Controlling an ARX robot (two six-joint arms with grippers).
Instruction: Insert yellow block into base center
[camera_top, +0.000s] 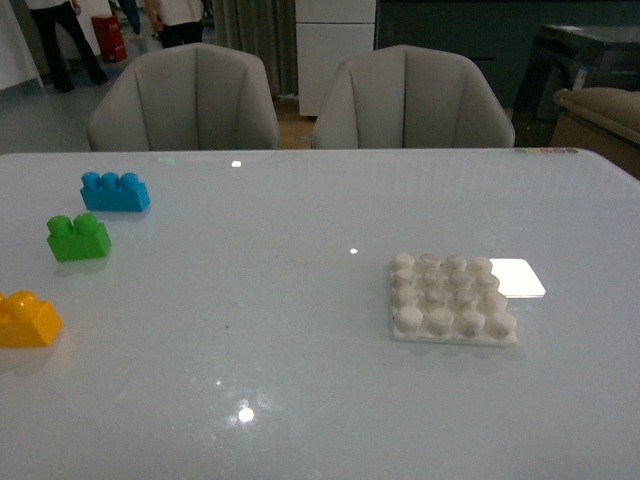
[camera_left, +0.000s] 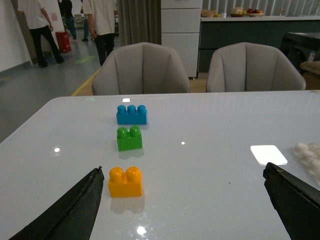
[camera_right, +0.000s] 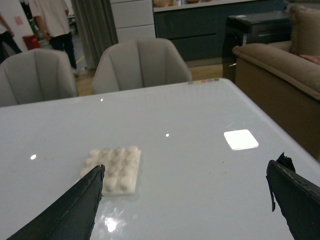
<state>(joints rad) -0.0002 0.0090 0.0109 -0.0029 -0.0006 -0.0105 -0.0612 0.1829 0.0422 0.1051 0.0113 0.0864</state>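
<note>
Black fingers (camera_left: 75, 210) of the left end effector (camera_left: 182, 171) stand spread wide with nothing between them, low over the glossy pale surface (camera_top: 300, 340). Close by one fingertip, untouched, sits the yellow block (camera_left: 125, 181), a small yellow-orange plastic brick with two round studs facing up; in the front view it lies against the surface's left edge. Behind it, toward the far edge, come a green two-stud plastic brick (camera_left: 129, 138) and then a blue three-stud plastic brick (camera_left: 132, 114), each apart from the next. The right end effector (camera_right: 185, 167) is likewise spread wide and empty. Near one of its fingertips lies the base (camera_right: 114, 169), a flat square white plastic plate with a grid of round studs, resting nearer the surface's right edge, well apart from the yellow block. A bright white rectangular patch (camera_top: 520, 277) shows at the base's far right corner. Two grey padded chairs (camera_top: 185, 100) stand beyond the far edge.
</note>
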